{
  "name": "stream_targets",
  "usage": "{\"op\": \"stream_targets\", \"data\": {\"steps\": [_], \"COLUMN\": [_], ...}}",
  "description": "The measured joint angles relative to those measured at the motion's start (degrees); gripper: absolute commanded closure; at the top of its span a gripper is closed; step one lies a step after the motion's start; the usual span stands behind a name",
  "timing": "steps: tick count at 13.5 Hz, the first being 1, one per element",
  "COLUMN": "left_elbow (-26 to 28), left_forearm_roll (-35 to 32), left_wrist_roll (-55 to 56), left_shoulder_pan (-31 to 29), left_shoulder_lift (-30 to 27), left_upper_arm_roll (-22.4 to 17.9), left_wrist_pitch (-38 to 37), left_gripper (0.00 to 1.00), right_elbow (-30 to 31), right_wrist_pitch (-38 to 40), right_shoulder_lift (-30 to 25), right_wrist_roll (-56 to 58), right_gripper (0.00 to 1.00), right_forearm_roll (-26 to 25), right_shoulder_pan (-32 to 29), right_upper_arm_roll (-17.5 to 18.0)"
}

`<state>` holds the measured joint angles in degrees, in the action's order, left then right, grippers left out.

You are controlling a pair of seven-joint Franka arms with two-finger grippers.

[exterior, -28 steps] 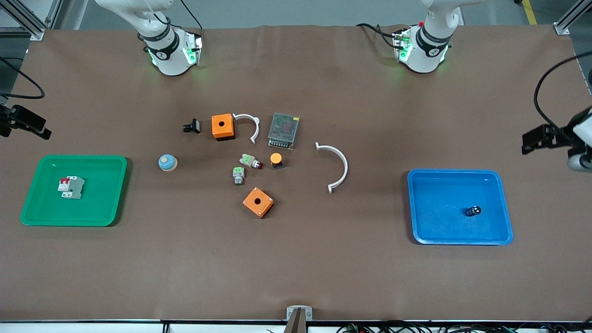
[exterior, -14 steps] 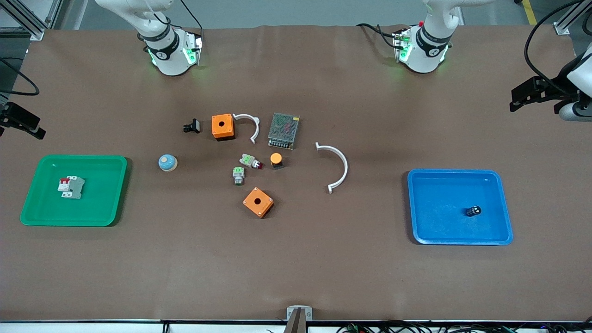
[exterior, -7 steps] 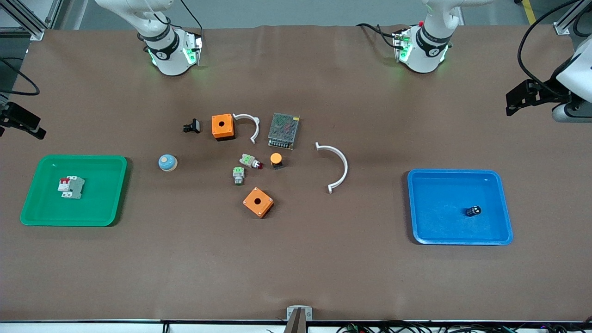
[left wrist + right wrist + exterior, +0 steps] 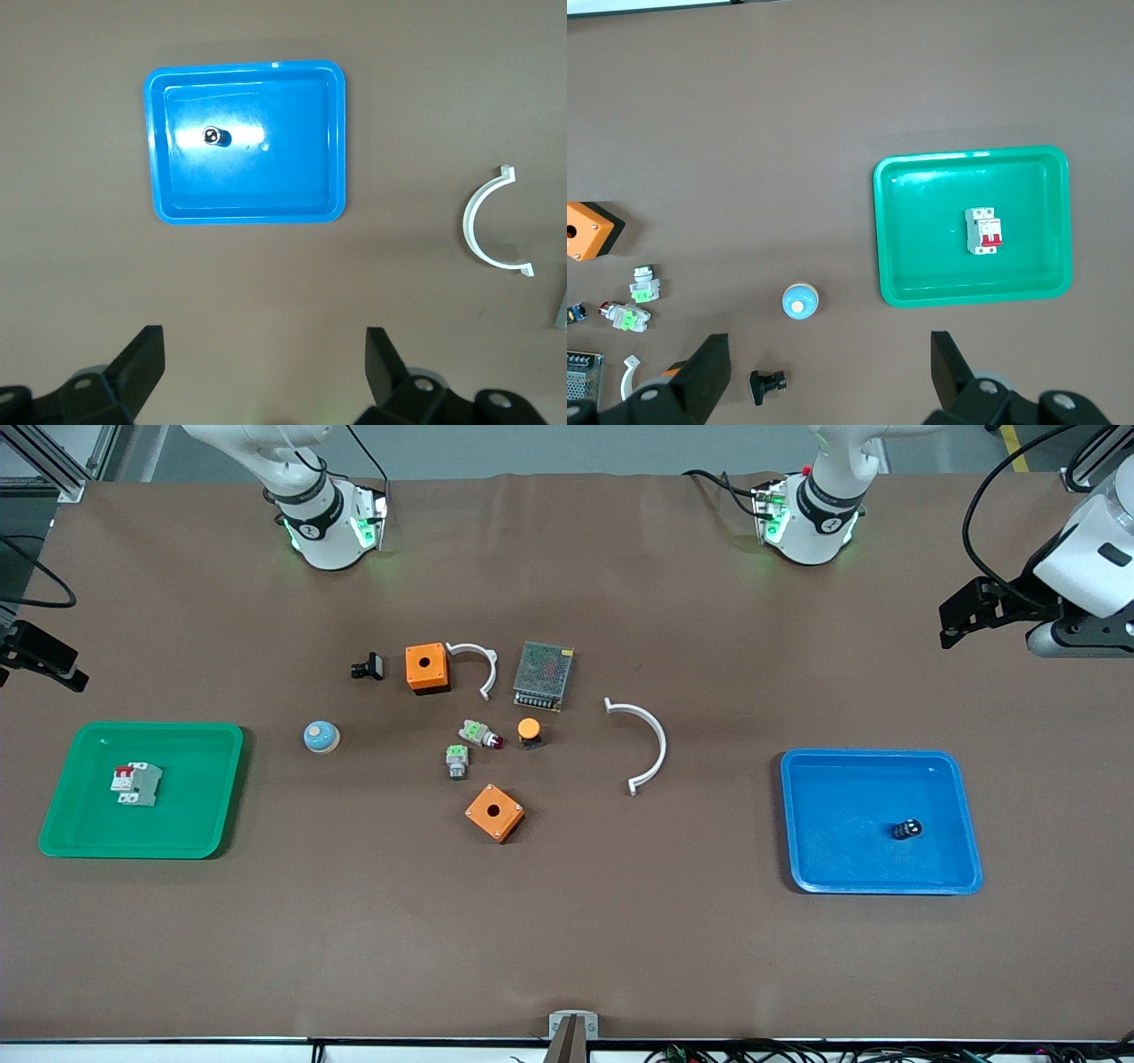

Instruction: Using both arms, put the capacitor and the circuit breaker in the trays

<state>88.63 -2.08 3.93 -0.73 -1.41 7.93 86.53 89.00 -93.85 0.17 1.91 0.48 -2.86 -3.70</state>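
Note:
The capacitor (image 4: 905,829), a tiny black cylinder with a pale top, stands in the blue tray (image 4: 815,859) at the left arm's end; it also shows in the left wrist view (image 4: 213,135). The circuit breaker (image 4: 135,784), white-grey with red levers, lies in the green tray (image 4: 213,815) at the right arm's end, and shows in the right wrist view (image 4: 984,230). My left gripper (image 4: 266,372) is open and empty, high over bare table beside the blue tray. My right gripper (image 4: 830,372) is open and empty, high over the table near the black clip-like part (image 4: 767,384).
In the table's middle lie two orange boxes (image 4: 427,668) (image 4: 494,812), a mesh-topped power supply (image 4: 542,675), two white curved clips (image 4: 651,735) (image 4: 478,664), two grey-and-green push-buttons (image 4: 478,733), an orange-capped black button (image 4: 529,731) and a blue-domed button (image 4: 321,737).
The left arm's hand has risen and drawn away from the blue tray toward the robots' side of the table. The right hand has barely moved. The capacitor and circuit breaker lie still in their trays.

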Motion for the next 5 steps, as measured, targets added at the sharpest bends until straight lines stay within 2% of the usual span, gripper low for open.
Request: {"op": "stream_targets", "data": {"steps": [5], "left_elbow": [0.0], "left_forearm_roll": [0.0], "left_wrist_roll": [0.0], "left_shoulder_pan": [0.0], "left_shoulder_lift": [0.1], "left_upper_arm_roll": [0.0], "left_wrist_pitch": [0.3], "left_gripper": [0.0], "right_elbow": [0.0], "right_wrist_pitch": [0.0], "right_shoulder_lift": [0.0], "right_wrist_roll": [0.0], "right_gripper": [0.0], "right_forearm_roll": [0.0], "right_shoulder_pan": [0.0], "right_upper_arm_roll": [0.0]}}
